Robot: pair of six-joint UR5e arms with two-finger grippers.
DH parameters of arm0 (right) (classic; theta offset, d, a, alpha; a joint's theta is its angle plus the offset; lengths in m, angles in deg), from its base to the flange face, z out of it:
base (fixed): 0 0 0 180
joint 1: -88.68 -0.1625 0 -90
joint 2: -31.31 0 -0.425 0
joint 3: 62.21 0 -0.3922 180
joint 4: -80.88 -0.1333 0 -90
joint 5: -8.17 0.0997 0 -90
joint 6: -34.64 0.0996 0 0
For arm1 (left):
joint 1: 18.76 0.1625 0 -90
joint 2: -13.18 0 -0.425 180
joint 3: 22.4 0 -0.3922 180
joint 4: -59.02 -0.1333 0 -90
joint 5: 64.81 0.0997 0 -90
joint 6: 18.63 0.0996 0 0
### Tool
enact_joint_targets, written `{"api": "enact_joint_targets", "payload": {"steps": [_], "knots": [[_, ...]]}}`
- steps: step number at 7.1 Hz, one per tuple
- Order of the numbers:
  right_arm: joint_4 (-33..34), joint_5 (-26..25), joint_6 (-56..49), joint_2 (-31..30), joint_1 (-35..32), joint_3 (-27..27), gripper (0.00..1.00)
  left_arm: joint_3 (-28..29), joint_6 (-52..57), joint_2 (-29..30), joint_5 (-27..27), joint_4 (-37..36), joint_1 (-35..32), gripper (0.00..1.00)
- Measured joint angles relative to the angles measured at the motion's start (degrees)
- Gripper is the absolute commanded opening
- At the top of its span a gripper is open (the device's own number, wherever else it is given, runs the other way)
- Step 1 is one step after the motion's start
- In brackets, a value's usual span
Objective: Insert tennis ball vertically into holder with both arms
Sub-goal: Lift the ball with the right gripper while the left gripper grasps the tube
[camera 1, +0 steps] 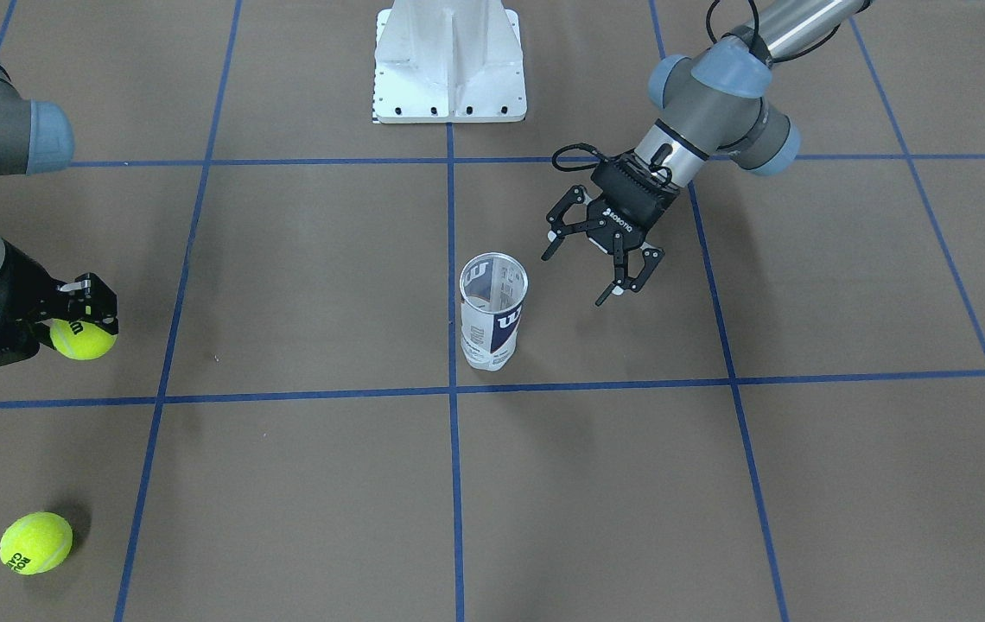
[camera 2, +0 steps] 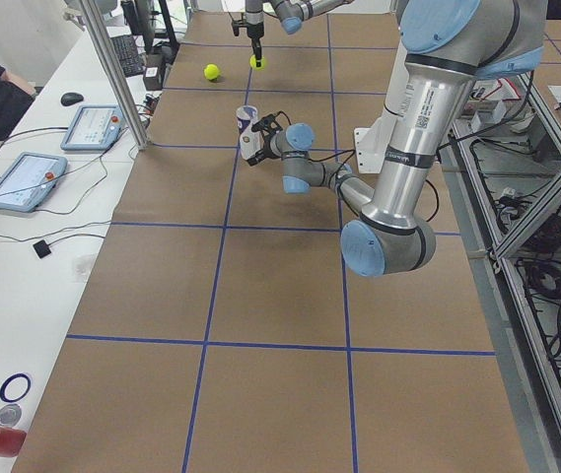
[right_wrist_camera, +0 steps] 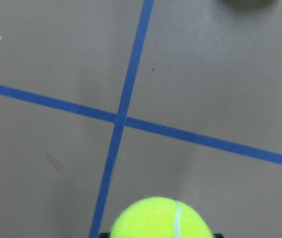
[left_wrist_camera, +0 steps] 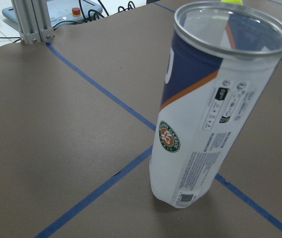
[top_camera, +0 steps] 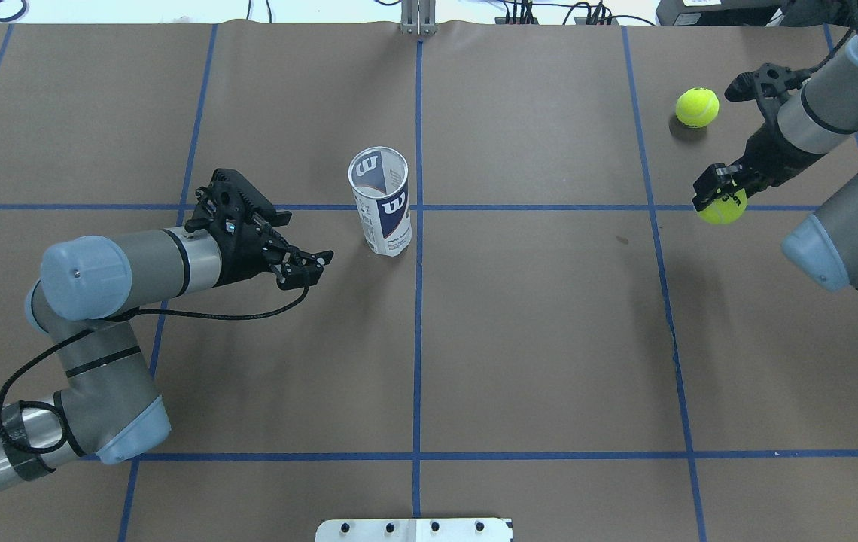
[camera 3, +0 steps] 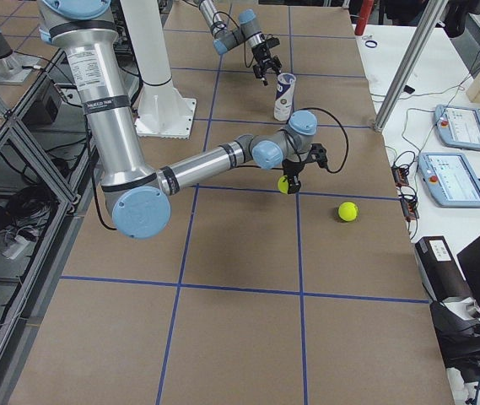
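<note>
The holder (camera 1: 492,315) is a clear can with a white and navy label. It stands upright, open end up, near the table's middle, and also shows in the overhead view (top_camera: 384,203) and the left wrist view (left_wrist_camera: 205,124). My left gripper (camera 1: 575,278) is open and empty, tilted down beside the can with a small gap, and also shows from overhead (top_camera: 307,269). My right gripper (camera 1: 88,318) is shut on a yellow tennis ball (camera 1: 82,343), held low over the table far from the can. That ball also shows from overhead (top_camera: 724,212) and in the right wrist view (right_wrist_camera: 160,218).
A second tennis ball (camera 1: 36,542) lies loose on the table beyond the right gripper and also shows from overhead (top_camera: 697,107). The white pedestal base (camera 1: 449,65) stands at the robot's side. A side bench with tablets (camera 2: 24,177) runs along the far edge.
</note>
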Motion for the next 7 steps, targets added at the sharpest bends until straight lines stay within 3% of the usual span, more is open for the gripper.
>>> {"api": "enact_joint_targets", "payload": {"steps": [4, 7], "knots": [[0.1, 1.7, 1.4, 4.6, -2.3, 0.0, 0.00, 8.3, -0.1, 3.8, 12.1, 9.2, 5.8, 0.99], [0.1, 3.3, 2.7, 6.1, -3.4, 0.0, 0.00, 11.0, -0.2, 7.5, 14.0, 9.9, 7.4, 0.99]]}}
